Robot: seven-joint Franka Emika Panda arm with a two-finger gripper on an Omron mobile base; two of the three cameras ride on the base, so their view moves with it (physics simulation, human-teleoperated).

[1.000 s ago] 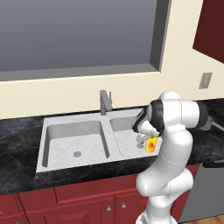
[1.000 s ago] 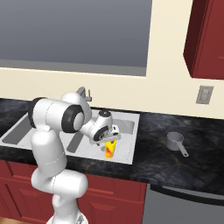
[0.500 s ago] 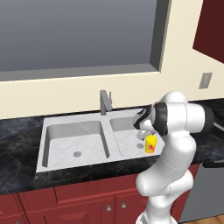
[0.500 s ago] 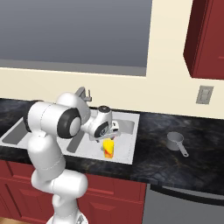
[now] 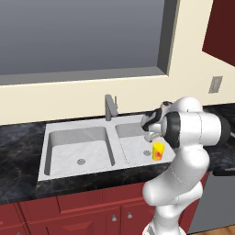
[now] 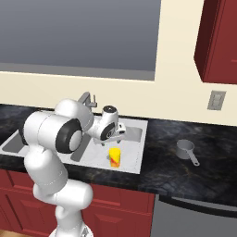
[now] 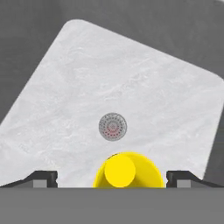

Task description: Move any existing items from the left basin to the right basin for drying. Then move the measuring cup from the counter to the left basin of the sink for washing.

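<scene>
The small yellow cup [image 5: 158,150] with a red-orange mark stands upright on the floor of the right basin [image 5: 133,147], near its front right corner. My gripper [image 5: 150,136] hangs open just above it, not touching. From the hand view I look straight down on the yellow cup [image 7: 127,171], which sits between my spread fingertips [image 7: 41,177], with the drain [image 7: 113,127] beyond it. The left basin [image 5: 69,149] holds nothing. The grey metal measuring cup [image 6: 186,150] lies on the dark counter [image 6: 171,171] to the right of the sink, its handle pointing forward and right.
A grey faucet [image 5: 109,106] rises behind the divider between the two bowls. My white arm leans over the sink's right side. A wall outlet [image 6: 215,100] sits above the counter, and red cabinets [image 5: 69,209] run below it.
My gripper has lifted up off the yellow cup with its jaws open. The cup stays where it stood in the right basin.
</scene>
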